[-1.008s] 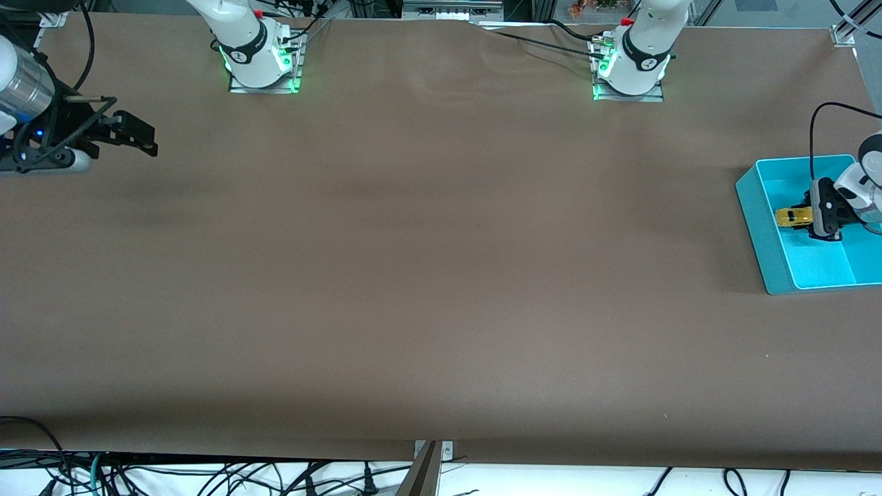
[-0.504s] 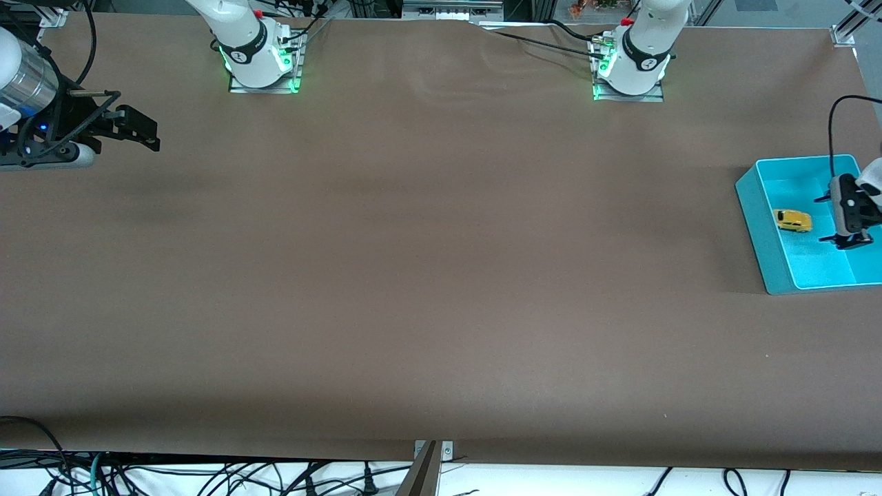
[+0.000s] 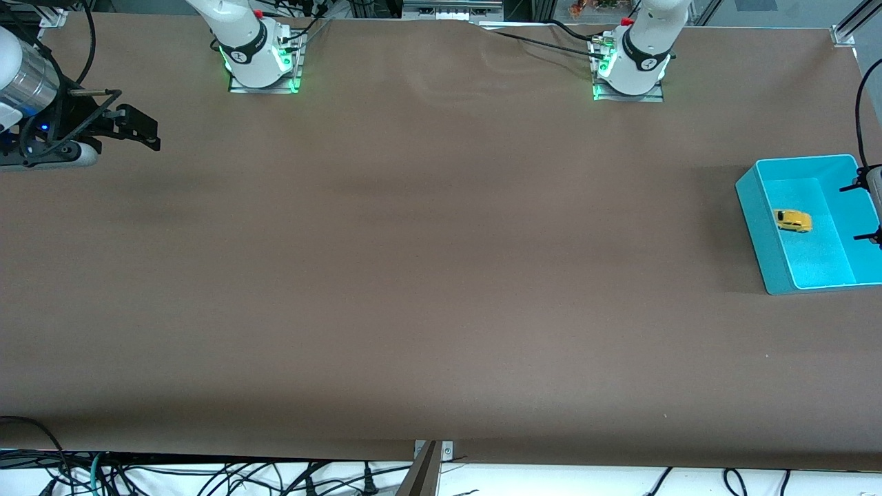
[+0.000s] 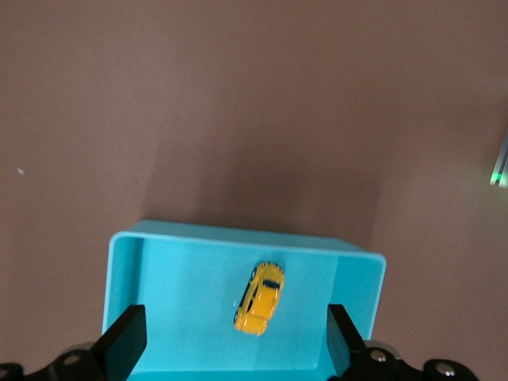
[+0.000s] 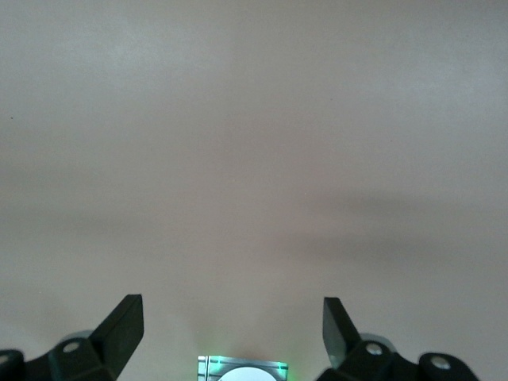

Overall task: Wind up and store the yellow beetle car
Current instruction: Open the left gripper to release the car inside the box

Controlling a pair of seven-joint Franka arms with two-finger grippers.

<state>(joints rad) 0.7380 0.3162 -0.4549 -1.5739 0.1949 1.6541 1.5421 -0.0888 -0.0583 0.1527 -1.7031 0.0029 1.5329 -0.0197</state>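
The yellow beetle car (image 3: 792, 220) lies on the floor of a teal bin (image 3: 751, 207) at the left arm's end of the table. It also shows in the left wrist view (image 4: 260, 298), inside the bin (image 4: 127, 270). My left gripper (image 3: 854, 213) is open and empty, up in the air over the bin, half out of the front view. In its wrist view (image 4: 234, 313) the fingers stand wide apart with the car below them. My right gripper (image 3: 138, 132) is open and empty over the bare table at the right arm's end (image 5: 230, 302), and that arm waits.
The brown table (image 3: 441, 275) has nothing else on it. The two arm bases (image 3: 260, 65) (image 3: 630, 69) stand along its edge farthest from the front camera. The right arm's base also shows in the right wrist view (image 5: 242, 369).
My left gripper let go of the car, opened and pulled up and away toward the table's end. The car stays in the bin. The right arm has hardly moved.
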